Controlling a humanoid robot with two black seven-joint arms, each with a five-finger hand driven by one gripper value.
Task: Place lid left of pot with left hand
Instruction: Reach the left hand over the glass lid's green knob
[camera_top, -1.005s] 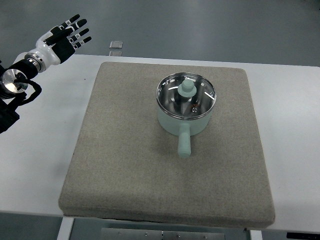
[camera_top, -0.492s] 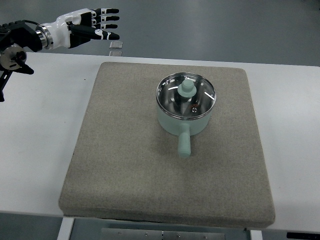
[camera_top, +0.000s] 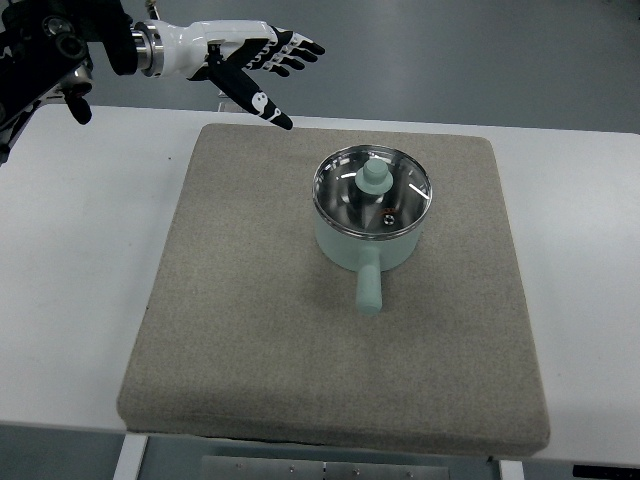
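Clearly, the round glass lid with a steel rim and a mint-green knob sat closed on the mint-green saucepan with a short straight handle, a little right of the centre of the frame. The pot stood on the square grey-beige fabric mat, which covered most of the white table.

The lid was probably stiff and rather light, but the glass would be fragile and smooth, so a grip on the rim or the pane could slip. The best place to take hold seemed to be the knob at its middle, which stood up from the glass and looked thick enough for the fingers to close around. It should be lifted straight up, because the steel rim sat inside the edge of the pot. A soft landing on the mat would suit the glass.

The black-and-white left hand was in the upper left of the frame, above the far edge of the mat. Its fingers were spread and stretched out toward the right, the thumb pointed down toward the mat, and it held nothing. The lid lay well apart from it, lower and to the right in the frame. The free part of the mat left of the pot looked wide enough to receive the lid.
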